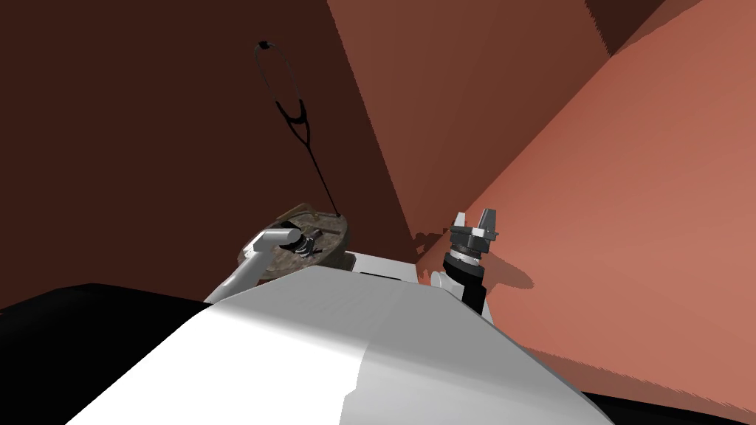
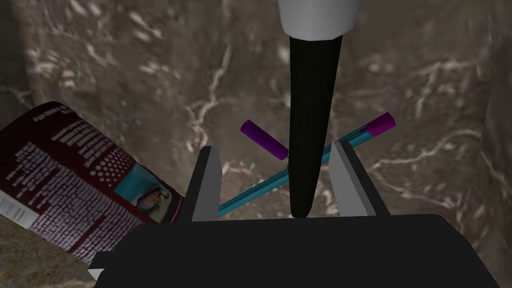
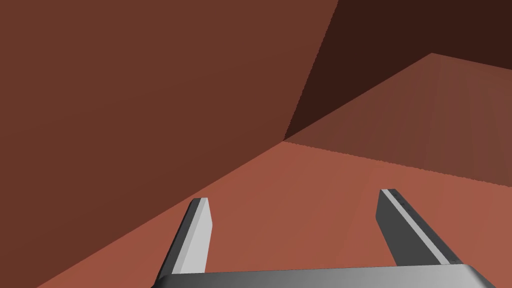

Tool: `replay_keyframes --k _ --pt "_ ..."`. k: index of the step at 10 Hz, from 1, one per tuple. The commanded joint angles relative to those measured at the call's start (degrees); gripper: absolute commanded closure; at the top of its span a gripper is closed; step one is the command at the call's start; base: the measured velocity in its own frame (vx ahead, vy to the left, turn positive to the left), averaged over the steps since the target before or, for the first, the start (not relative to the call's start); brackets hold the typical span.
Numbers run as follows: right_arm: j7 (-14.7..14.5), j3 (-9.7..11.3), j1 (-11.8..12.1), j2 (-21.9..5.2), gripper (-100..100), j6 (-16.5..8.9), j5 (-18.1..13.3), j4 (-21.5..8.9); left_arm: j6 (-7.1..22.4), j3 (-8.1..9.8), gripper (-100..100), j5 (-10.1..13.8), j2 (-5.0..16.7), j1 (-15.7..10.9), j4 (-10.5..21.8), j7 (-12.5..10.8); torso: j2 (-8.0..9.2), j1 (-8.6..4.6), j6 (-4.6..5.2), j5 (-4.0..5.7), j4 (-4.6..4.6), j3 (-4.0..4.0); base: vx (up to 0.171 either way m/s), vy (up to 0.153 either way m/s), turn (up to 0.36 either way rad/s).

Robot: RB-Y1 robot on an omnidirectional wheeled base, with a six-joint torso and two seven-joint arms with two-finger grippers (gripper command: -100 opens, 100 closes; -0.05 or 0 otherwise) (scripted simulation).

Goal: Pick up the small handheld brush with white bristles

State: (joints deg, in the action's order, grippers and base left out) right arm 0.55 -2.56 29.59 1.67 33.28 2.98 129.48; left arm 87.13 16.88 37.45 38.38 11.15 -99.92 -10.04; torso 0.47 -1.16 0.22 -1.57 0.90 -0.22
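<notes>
Left tool (image 2: 275,148) straddles brush (image 2: 310,125): black handle, white bristles.

You have the brush (image 2: 311,125) between your left fingers (image 2: 207,185), across a pen (image 2: 255,191) in the tray (image 2: 125,60). A can (image 2: 85,180) lies beside; a stethoscope (image 1: 293,112) lies behind.
</notes>
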Motion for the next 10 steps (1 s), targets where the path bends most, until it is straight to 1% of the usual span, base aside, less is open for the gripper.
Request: replay_keyframes --k 1,4,5,6,8,9,10 --pt "0.00 0.00 0.00 0.00 0 0.00 0.00 0.00 0.00 0.00 100 0.00 0.00 0.00 0.00 0.00 0.00 0.00 0.00 0.00 0.00 0.00 -0.005 -0.002 0.010" --pt "0.00 0.00 0.00 0.00 0 0.00 0.00 0.00 0.01 0.02 100 0.00 0.01 -0.01 0.00 -0.01 -0.06 0.02 0.01 -0.02 0.02 -0.04 0.000 0.000 0.000" --pt "0.00 0.00 0.00 0.00 0 0.00 0.00 0.00 0.01 0.01 0 0.00 0.01 -0.01 0.00 -0.01 -0.06 0.02 0.01 -0.02 0.02 -0.04 0.000 0.000 0.000" --pt "0.00 0.00 0.00 0.00 0 0.00 0.00 0.00 1.69 0.57 100 0.59 0.81 0.17 -1.65 -0.50 -0.06 0.02 0.01 -0.02 0.02 -0.04 0.004 -0.027 0.034" --pt "0.00 0.00 0.00 0.01 0 0.00 0.00 0.00 3.57 1.16 100 1.32 1.55 0.44 -3.62 -1.06 -0.05 -0.22 0.00 0.04 0.02 -0.03 0.000 -0.065 0.031" --pt "0.00 0.01 0.00 0.01 0 0.00 0.00 0.00 2.70 1.03 100 1.13 1.39 0.31 -2.69 -0.68 -0.02 -0.28 0.01 0.06 0.01 -0.02 -0.005 -0.030 0.006" --pt "0.00 0.00 0.00 0.00 0 0.00 0.00 0.00 2.91 1.06 0 1.18 1.43 0.30 -2.78 -0.72 -0.03 -0.16 0.01 0.03 0.02 -0.02 -0.001 -0.007 0.000"
